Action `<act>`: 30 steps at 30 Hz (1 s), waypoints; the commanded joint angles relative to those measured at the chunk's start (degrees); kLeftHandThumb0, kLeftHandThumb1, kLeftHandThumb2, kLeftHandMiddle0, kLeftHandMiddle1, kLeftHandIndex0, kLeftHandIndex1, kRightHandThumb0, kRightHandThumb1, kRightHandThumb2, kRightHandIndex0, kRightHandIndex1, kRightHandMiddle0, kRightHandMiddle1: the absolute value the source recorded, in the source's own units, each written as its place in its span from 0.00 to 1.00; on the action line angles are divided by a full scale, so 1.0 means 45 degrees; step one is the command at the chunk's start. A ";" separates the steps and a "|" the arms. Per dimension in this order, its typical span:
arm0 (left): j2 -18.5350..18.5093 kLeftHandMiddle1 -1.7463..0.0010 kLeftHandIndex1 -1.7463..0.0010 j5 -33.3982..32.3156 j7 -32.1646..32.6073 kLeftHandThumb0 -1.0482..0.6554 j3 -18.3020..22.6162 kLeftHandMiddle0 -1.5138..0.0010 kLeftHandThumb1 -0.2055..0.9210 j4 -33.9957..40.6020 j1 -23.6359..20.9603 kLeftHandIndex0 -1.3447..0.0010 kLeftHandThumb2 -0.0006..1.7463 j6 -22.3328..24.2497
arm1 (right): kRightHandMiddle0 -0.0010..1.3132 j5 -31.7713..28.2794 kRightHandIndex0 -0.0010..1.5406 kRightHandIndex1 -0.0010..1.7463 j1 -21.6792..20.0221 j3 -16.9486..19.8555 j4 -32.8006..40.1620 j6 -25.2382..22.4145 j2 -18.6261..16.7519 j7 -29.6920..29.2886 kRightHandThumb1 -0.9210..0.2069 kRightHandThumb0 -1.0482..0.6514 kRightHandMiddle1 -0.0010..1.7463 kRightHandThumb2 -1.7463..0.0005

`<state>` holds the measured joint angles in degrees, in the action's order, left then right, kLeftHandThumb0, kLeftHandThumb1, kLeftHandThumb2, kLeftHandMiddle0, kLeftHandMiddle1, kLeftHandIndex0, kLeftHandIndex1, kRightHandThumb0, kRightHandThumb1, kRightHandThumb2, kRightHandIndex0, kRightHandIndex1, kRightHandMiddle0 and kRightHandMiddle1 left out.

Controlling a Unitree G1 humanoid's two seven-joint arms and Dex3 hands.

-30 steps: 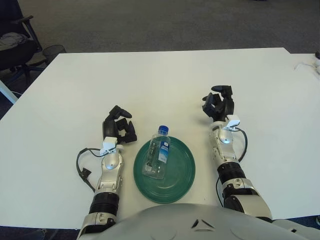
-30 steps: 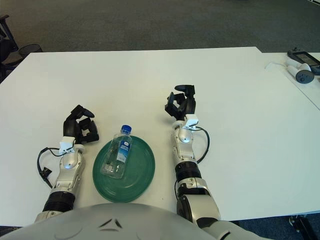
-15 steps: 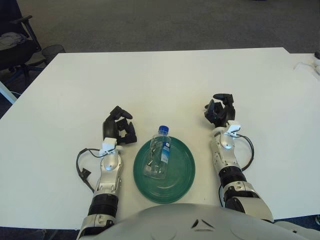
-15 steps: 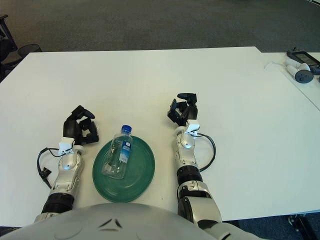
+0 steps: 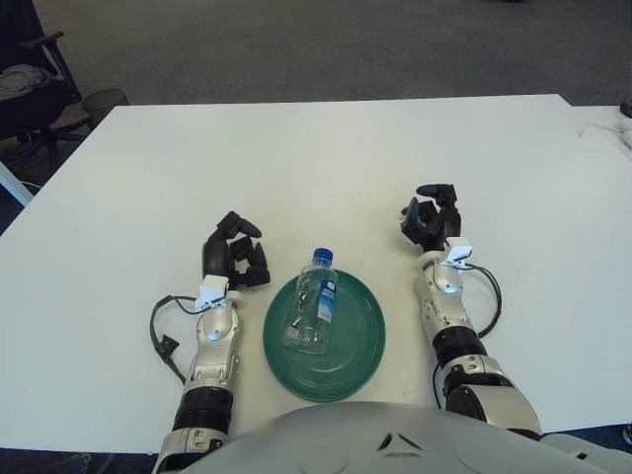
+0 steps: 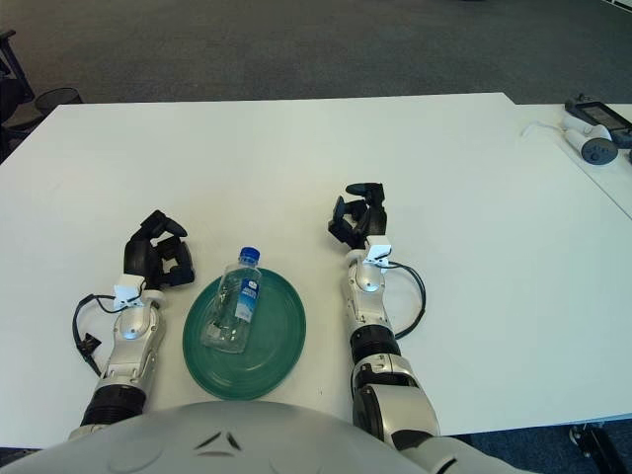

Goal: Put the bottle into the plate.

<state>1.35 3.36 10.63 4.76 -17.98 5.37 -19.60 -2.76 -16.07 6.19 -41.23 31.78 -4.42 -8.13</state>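
Bottle lies on its side in the green plate, cap over the far rim, job looks done. My left hand left of the plate and right hand right of it, fingers curled, holding nothing

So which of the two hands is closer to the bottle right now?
The left hand: it shows just left of the bottle lying in the green plate. The right hand sits farther off, up and to the right of the plate.
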 commanded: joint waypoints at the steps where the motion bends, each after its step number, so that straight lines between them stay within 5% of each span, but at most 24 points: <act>1: 0.0056 0.00 0.00 0.0001 -0.0047 0.29 -0.0015 0.12 0.28 -0.0495 0.0647 0.42 0.90 0.0333 | 0.15 0.0044 0.30 0.98 0.0680 -0.0082 -0.0574 -0.1240 0.0177 0.0353 0.32 0.62 1.00 0.41; 17: 0.0057 0.00 0.00 -0.0155 -0.0256 0.30 -0.0026 0.14 0.32 -0.0373 0.0619 0.45 0.87 0.0193 | 0.17 0.0367 0.32 0.97 0.1350 -0.0479 0.0886 -0.2797 0.0286 0.0736 0.35 0.62 1.00 0.39; 30: 0.0021 0.00 0.00 0.0063 -0.0031 0.30 -0.0004 0.14 0.32 -0.0321 0.0434 0.45 0.87 0.0170 | 0.17 0.0419 0.32 0.98 0.1381 -0.0474 0.0982 -0.2609 0.0325 0.0682 0.36 0.62 1.00 0.38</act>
<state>1.34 3.15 10.11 4.78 -17.56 5.44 -20.08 -0.95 -12.61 3.83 -34.20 22.74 -2.97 -4.91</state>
